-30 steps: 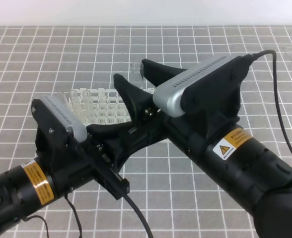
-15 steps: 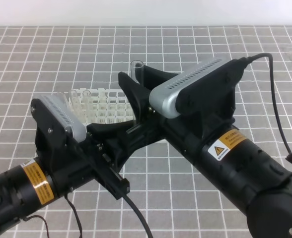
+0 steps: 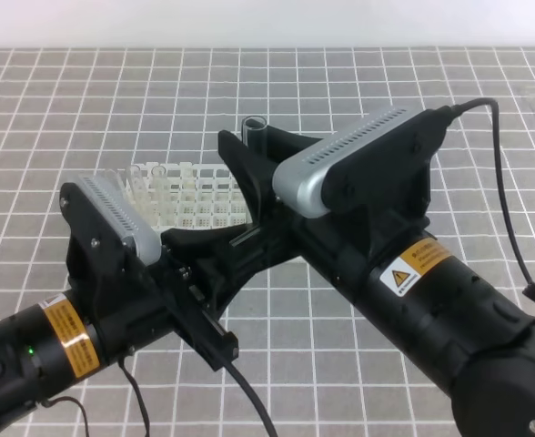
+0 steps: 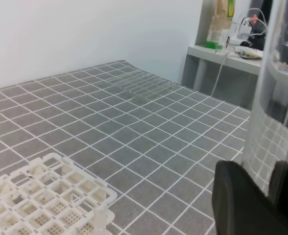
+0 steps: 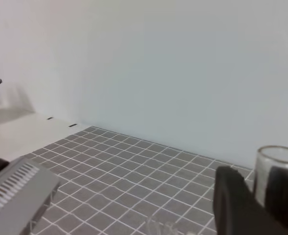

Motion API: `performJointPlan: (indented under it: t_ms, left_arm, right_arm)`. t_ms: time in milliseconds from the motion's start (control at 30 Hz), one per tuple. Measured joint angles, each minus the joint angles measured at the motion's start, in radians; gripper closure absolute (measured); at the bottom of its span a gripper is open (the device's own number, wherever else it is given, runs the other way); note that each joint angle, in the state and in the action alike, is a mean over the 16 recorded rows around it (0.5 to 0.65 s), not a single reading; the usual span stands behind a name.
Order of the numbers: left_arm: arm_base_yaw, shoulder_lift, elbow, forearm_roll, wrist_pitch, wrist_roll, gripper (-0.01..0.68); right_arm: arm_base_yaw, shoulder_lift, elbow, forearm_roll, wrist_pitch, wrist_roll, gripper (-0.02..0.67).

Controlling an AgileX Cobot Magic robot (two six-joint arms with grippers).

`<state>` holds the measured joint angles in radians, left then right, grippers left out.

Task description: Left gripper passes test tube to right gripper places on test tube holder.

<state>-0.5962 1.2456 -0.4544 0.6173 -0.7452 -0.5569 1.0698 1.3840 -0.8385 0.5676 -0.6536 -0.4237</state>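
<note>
The slender clear glass test tube point(image 3: 253, 130) stands upright at upper centre, gripped low by the black left tool point(image 3: 240, 238), while the black grey-topped right tool point(image 3: 249, 177) has its fingers around its upper part. I cannot tell whether that grip is firm, so an early release could drop it near the white lattice test tube holder point(image 3: 187, 195).

Left gripper point(image 4: 261, 198) clasps the test tube point(image 4: 274, 93) beside the test tube holder point(image 4: 41, 200).

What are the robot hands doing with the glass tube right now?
Left gripper shut on test tube. Right gripper fingers closing around it. Tube upright, beside the test tube holder. Nothing in the way.
</note>
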Motion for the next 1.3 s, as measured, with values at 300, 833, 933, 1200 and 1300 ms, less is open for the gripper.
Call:
performJointPlan:
  t_ms: [300, 833, 933, 1200, 1300]
  left_arm:
    - [0.000, 0.000, 0.000, 0.008, -0.001, -0.002, 0.620]
    - [0.002, -0.001, 0.000, 0.009, -0.008, -0.003, 0.457]
    - [0.002, -0.001, 0.000, 0.009, -0.010, -0.003, 0.395]
    - [0.003, -0.045, 0.000, 0.041, 0.012, -0.004, 0.376]
    - [0.004, -0.089, 0.000, 0.079, 0.039, -0.018, 0.433]
  right_arm:
    - [0.000, 0.000, 0.000, -0.001, 0.000, 0.003, 0.551]
    - [0.000, 0.000, 0.000, 0.004, 0.000, 0.001, 0.553]
    - [-0.001, -0.001, 0.000, 0.013, 0.001, -0.006, 0.553]
    - [-0.001, -0.020, 0.000, 0.117, 0.023, -0.109, 0.553]
    - [-0.001, -0.040, 0.000, 0.167, 0.042, -0.164, 0.553]
